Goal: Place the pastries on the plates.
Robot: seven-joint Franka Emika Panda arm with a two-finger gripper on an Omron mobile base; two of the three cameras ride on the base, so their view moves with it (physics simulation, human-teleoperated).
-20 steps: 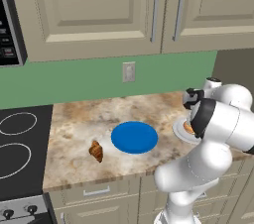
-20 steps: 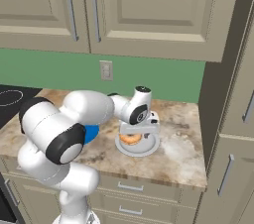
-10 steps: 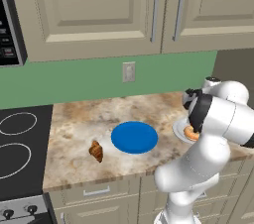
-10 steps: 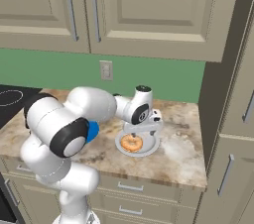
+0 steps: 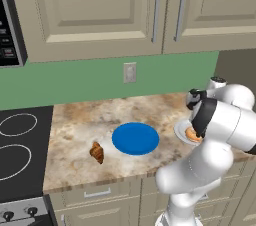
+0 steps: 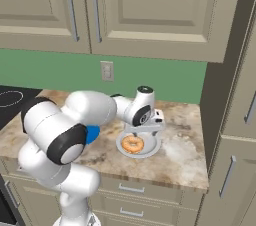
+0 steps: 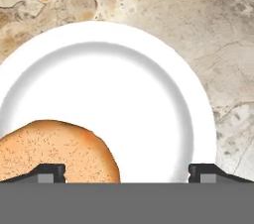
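Resting on the far-right white plate, donut is delivered | blue plate waits bare mid-counter for the croissant at near left | gripper hovers above, jaws spread, holding nothing

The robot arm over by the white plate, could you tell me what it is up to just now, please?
It is putting pastries onto plates. The donut lies on the white plate, toward one side, and the claw hangs just above it with jaws wide apart, holding nothing. The croissant sits on the counter, near the blue plate but apart from it, and that plate carries nothing. So one pastry is placed and one remains.
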